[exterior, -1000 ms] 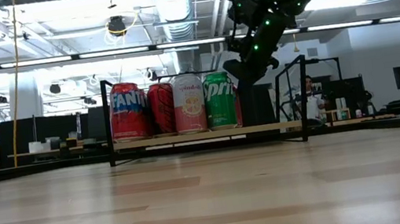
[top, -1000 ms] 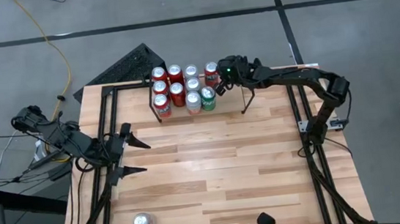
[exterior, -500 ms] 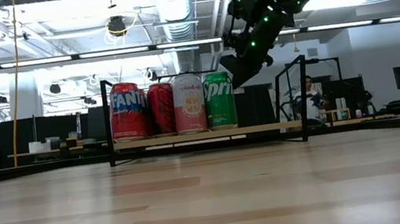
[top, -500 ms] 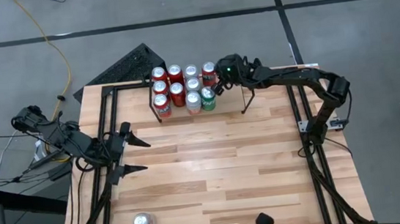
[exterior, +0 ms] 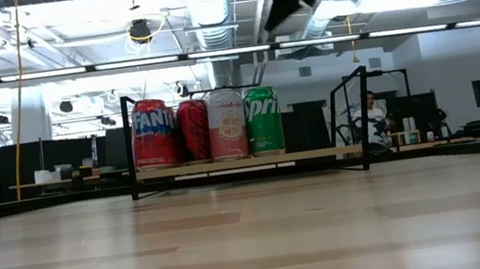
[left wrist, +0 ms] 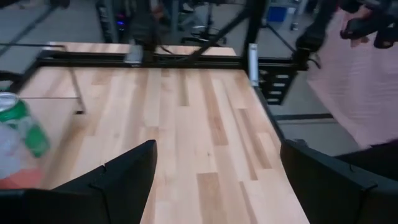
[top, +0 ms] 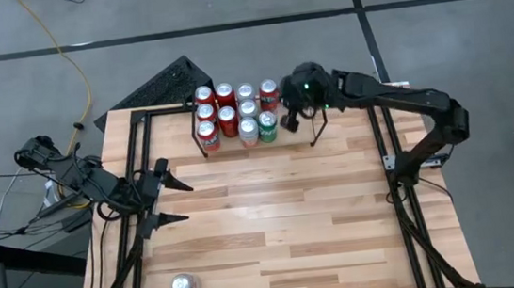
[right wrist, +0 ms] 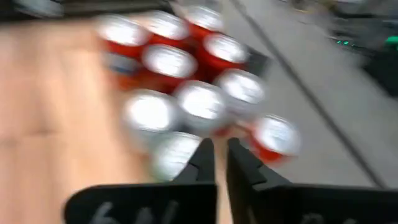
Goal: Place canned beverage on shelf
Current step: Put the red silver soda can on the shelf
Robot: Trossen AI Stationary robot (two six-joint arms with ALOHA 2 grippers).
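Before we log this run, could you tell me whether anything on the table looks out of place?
One silver-topped can stands alone near the table's front-left corner, far from the cans grouped on the shelf at the back. Nothing looks tipped, spilled or damaged.

The right arm reached in from the table's right side, its elbow bent out beyond the right edge and its forearm stretched leftward toward the far edge. The right gripper (top: 294,112) hung raised above the table, a green light lit on its wrist, and its two dark fingers (right wrist: 205,163) stood close together with only a thin gap between them. The left arm was raised at the table's left edge, forearm pointing inward, and the left gripper (top: 173,199) held its fingers (left wrist: 127,171) spread wide apart with nothing between them.
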